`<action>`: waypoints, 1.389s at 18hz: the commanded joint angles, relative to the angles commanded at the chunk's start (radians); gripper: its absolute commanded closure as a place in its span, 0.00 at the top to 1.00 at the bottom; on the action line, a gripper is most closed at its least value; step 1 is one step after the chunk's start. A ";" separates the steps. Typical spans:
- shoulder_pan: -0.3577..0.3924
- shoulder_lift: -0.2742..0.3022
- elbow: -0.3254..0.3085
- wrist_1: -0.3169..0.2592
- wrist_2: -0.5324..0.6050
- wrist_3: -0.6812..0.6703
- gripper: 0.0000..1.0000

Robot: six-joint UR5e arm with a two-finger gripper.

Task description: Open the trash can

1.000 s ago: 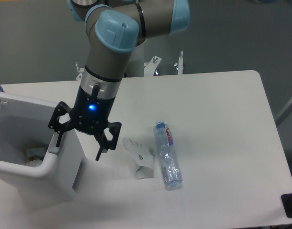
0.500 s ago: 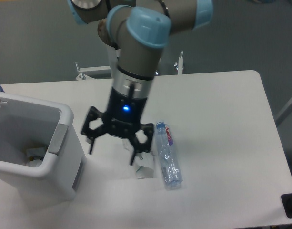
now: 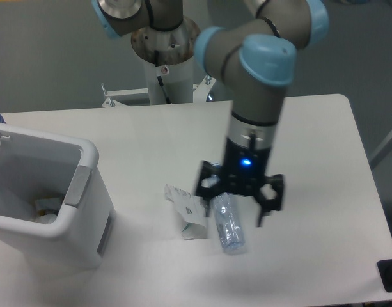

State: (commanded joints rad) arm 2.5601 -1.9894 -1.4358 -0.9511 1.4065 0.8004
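Setting: white tabletop point(image 3: 311, 147) before a grey backdrop.
Fingers: spread wide and empty, the gripper point(image 3: 239, 206) hovering over the upper end of a clear plastic bottle point(image 3: 228, 225).
Beside bottle: crumpled white carton point(image 3: 187, 212), just left.
Trash can point(image 3: 48, 198): far left tabletop, upright, mouth facing up, interior exposed, grey button strip point(image 3: 77, 187) on right rim.

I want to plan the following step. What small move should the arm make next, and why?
Probably move the open claw right, past the clear bottle, while turning and lowering it. The trash can already stands open, its inside visible with some items at the bottom, so opening looks done. The claw hangs over the bottle's upper end, holding nothing. A crumpled wrapper lies just beside the bottle.
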 joint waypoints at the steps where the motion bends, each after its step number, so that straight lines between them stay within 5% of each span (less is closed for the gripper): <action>1: 0.011 -0.020 0.000 0.002 0.012 0.038 1.00; 16: 0.019 -0.031 -0.071 0.002 0.040 0.298 1.00; 25: 0.015 -0.031 -0.084 0.002 0.072 0.303 1.00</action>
State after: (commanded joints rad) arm 2.5756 -2.0203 -1.5202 -0.9495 1.4787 1.1029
